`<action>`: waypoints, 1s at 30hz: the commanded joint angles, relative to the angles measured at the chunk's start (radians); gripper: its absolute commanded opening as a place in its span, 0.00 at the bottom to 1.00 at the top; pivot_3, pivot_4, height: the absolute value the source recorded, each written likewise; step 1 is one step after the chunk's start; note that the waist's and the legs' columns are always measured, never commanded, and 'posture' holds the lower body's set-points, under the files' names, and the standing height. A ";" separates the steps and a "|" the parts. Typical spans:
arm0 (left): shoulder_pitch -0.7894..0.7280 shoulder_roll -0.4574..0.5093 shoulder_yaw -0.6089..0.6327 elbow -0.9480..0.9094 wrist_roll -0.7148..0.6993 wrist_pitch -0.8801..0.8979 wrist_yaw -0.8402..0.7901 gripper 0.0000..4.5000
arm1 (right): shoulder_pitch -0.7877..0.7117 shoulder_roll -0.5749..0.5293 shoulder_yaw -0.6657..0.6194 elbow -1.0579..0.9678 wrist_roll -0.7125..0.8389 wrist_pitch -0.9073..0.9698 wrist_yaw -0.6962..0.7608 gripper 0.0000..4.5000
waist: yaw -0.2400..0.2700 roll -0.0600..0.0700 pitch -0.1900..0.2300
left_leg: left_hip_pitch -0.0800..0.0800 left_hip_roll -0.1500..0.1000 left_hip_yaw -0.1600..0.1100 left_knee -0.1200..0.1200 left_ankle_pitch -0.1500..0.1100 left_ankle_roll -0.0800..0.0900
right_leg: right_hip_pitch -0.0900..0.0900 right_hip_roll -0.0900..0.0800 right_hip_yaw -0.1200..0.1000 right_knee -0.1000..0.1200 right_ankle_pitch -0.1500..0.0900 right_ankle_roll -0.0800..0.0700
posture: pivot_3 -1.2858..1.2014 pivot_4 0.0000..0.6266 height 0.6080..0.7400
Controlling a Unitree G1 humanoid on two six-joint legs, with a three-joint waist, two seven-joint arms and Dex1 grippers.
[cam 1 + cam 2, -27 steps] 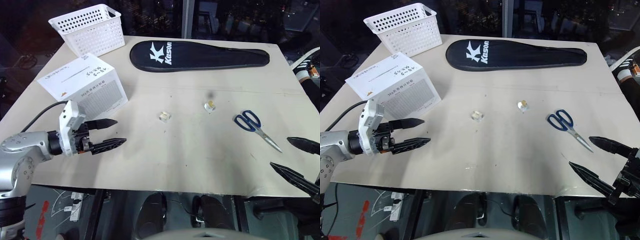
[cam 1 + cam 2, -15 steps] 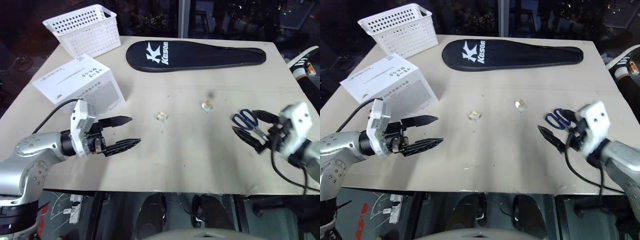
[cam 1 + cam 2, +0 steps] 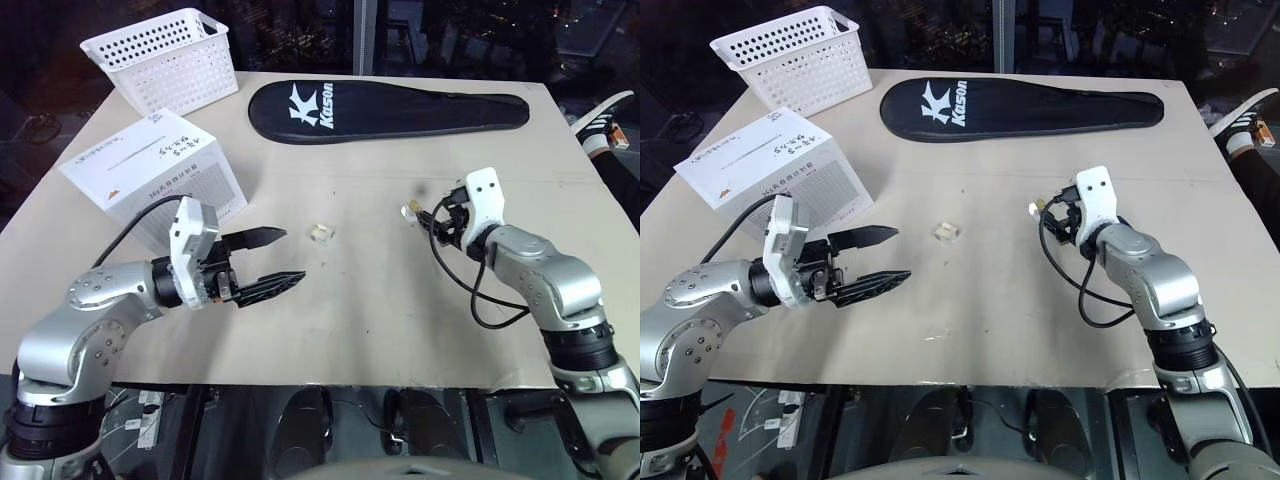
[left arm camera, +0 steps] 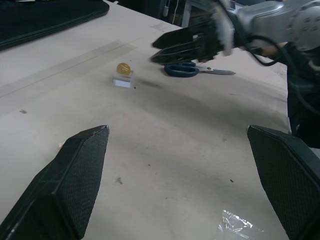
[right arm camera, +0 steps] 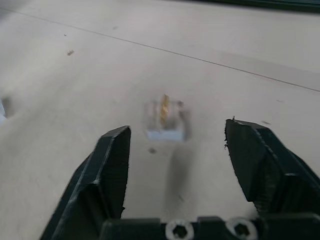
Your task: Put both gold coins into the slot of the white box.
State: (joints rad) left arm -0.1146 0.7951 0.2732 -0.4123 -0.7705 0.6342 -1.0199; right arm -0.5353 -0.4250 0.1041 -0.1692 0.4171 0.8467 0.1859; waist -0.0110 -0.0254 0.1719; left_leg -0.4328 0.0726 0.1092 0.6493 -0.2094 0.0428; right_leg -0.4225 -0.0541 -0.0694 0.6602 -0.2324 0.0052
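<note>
Right wrist view looks straight down the right end effector (image 5: 175, 165), whose two black fingers (image 5: 107, 170) stand apart with nothing between them, lined up on one gold coin (image 5: 164, 109) that stands on edge in a small clear holder on the bare tabletop (image 3: 400, 310). From the head camera this coin (image 3: 411, 210) lies toward the right of the tabletop's middle, just ahead of the right fingertips and not yet touched. The second coin (image 3: 320, 233) sits nearer the centre, just beyond the left end effector (image 3: 279, 259), which hovers spread wide and empty. The white box (image 3: 150, 175) rests near the left edge of the tabletop, in front of a white basket (image 3: 165, 55), with its thin slot (image 3: 130, 153) across the top face. A black racket cover (image 3: 390, 105) lies along the far edge. The step in hand seems to be the approach to the first pick. The next move probably calls for easing the right fingers forward to straddle the coin, then closing gently on its flat faces; the piece is tiny and could tip or skid away if nudged off centre.
</note>
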 commanded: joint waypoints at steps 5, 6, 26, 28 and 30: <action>0.021 0.000 0.019 -0.040 -0.012 -0.027 0.005 1.00 | -0.080 0.044 0.004 0.104 -0.078 -0.051 0.059 0.46 | -0.002 0.000 0.000 | 0.001 0.000 0.001 0.000 0.000 0.000 | 0.000 0.000 0.000 0.000 0.000 0.000 | 0.52 0.24 1.00; 0.025 0.000 0.021 -0.041 -0.012 -0.029 0.005 1.00 | -0.087 0.049 0.001 0.116 -0.084 -0.054 0.066 0.46 | -0.003 0.000 0.000 | 0.001 0.000 0.001 0.000 0.000 0.000 | 0.000 0.000 0.000 0.001 0.000 0.000 | 0.52 0.24 1.00; -0.025 -0.011 0.010 -0.041 -0.022 -0.038 0.054 1.00 | -0.181 0.120 -0.010 0.330 -0.191 -0.130 0.153 0.46 | -0.004 0.000 0.000 | 0.001 0.001 0.002 0.000 0.001 -0.002 | -0.001 0.000 0.001 0.001 0.002 -0.003 | 0.52 0.24 1.00; -0.042 -0.013 0.003 -0.043 -0.025 -0.030 0.070 1.00 | -0.183 0.121 -0.013 0.339 -0.196 -0.136 0.157 0.37 | -0.004 0.000 0.000 | 0.001 0.001 0.002 0.000 0.001 -0.002 | -0.001 0.000 0.001 0.001 0.002 -0.003 | 0.52 0.24 1.00; -0.054 -0.015 -0.001 -0.044 -0.027 -0.024 0.082 1.00 | -0.186 0.124 -0.016 0.347 -0.200 -0.138 0.159 0.29 | -0.004 0.000 0.000 | 0.001 0.001 0.002 0.000 0.001 -0.002 | -0.001 0.000 0.001 0.001 0.002 -0.003 | 0.52 0.24 1.00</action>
State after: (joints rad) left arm -0.1535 0.7795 0.2644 -0.4226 -0.7781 0.6096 -0.9496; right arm -0.6922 -0.3048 0.1111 0.1847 0.2223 0.7335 0.3401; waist -0.0148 -0.0250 0.1721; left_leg -0.4323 0.0731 0.1115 0.6493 -0.2080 0.0404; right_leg -0.4235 -0.0540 -0.0686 0.6614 -0.2304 0.0020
